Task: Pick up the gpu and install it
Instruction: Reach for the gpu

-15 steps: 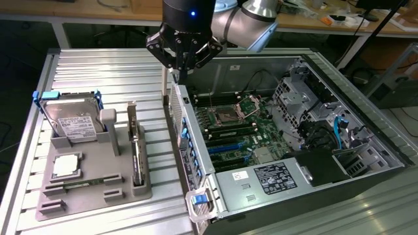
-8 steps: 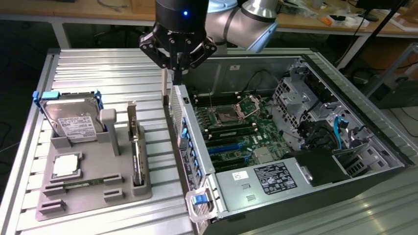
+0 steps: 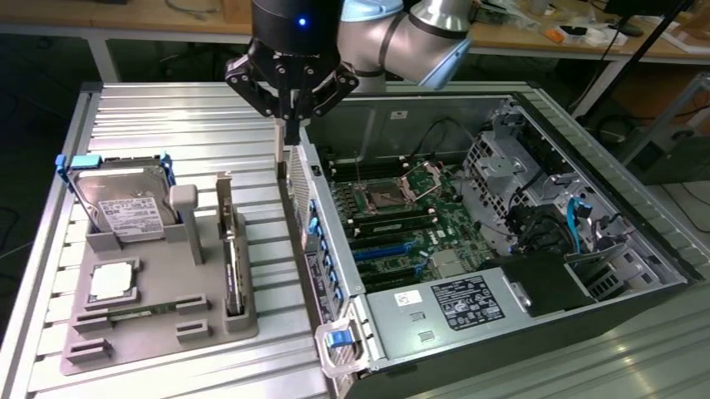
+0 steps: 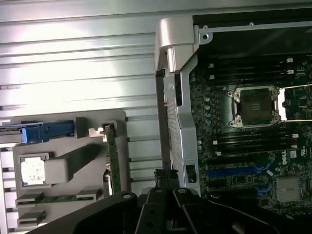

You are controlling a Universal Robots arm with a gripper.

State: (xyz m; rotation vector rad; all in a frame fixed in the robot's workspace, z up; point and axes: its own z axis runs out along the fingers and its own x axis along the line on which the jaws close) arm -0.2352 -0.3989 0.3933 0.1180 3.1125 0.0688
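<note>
Slatted table (image 3: 166, 125); case wall (image 3: 316, 241) by tool (image 3: 288, 137).

The gpu (image 3: 282, 143) stands edge-on, so neither face can be made out. Its lower end sits in the tray, clear of the computer case, and the closed fingers of the gripper (image 3: 291, 123) are empty. In the exterior view the arm (image 3: 411, 33) is cut off at twelve o'clock and the case's near corner at six o'clock. At nine o'clock the hard drive (image 3: 125, 204) has its lower part out of sight in the tray (image 3: 155, 332), and its label print is too small to read. In the wrist view, glare washes out the table (image 4: 73, 58).
</note>
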